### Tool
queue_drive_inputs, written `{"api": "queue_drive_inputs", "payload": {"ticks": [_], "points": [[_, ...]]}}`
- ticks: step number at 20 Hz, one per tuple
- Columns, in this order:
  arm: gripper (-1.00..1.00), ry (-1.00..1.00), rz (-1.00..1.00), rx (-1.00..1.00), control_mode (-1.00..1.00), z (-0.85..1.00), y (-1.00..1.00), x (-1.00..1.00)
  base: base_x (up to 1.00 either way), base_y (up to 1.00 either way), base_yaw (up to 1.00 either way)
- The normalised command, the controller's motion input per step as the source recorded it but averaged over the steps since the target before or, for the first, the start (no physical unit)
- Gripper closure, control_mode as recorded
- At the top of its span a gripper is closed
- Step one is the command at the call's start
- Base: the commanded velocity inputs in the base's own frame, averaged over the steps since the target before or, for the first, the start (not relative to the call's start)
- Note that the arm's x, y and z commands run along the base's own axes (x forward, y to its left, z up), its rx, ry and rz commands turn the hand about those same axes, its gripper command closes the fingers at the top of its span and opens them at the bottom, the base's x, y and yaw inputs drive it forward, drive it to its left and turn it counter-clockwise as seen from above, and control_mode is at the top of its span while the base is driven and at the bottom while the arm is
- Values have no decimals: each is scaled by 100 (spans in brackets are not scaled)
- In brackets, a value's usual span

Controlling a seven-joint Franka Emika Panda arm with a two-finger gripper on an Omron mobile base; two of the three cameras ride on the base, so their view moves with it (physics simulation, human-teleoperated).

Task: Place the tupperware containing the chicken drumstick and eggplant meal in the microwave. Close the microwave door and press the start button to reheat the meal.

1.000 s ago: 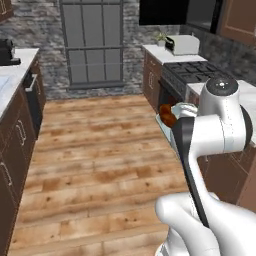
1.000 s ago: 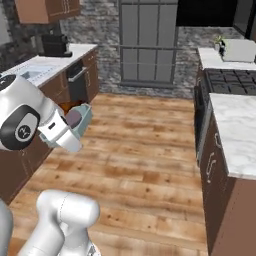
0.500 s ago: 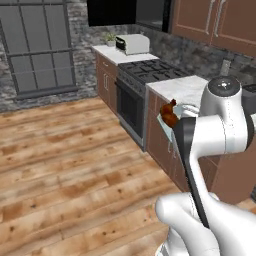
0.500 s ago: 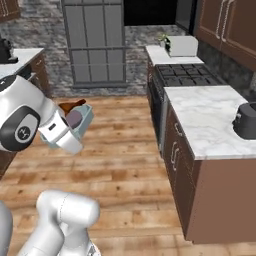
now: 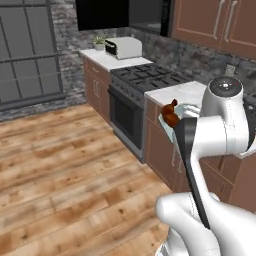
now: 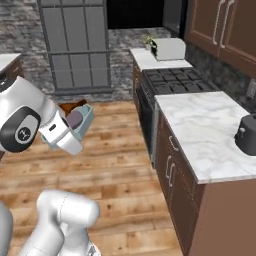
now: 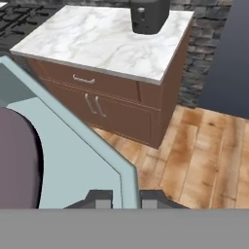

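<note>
My gripper (image 7: 127,198) is shut on the rim of the pale blue-grey tupperware (image 7: 73,155), which hangs in the air above the wooden floor. The reddish-brown chicken drumstick (image 5: 171,114) sticks out of the tupperware (image 5: 186,111) beside my white arm. The dull purple eggplant (image 6: 75,119) lies inside the tub (image 6: 86,117) and looms at the left of the hand view (image 7: 17,160). The black microwave (image 5: 147,17) hangs above the stove, cut off by the frame's top. Its black door (image 5: 102,15) seems swung open to the left.
A gas stove (image 5: 145,77) stands between a counter with a pale toaster oven (image 5: 125,47) and a marble counter (image 6: 205,125) with brown cabinets below. A small black appliance (image 6: 247,134) sits on that counter. A grey paned window is set in the far wall.
The whole picture has swung: the base has turned toward the stove side, so the stove and marble counter are nearer. The tub stays in my grip as before.
</note>
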Motion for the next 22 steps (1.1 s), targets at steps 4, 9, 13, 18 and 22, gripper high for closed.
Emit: {"api": "queue_drive_inputs", "payload": {"ticks": [4,9,13,18,22], "points": [[100,0,0,0,100,0,0,0,94,0,-21],[100,0,0,0,100,0,0,0,91,0,-27],[100,0,0,0,100,0,0,0,89,1,-32],[100,0,0,0,100,0,0,0,83,10,-33],[100,0,0,0,100,0,0,0,77,23,-32]]}}
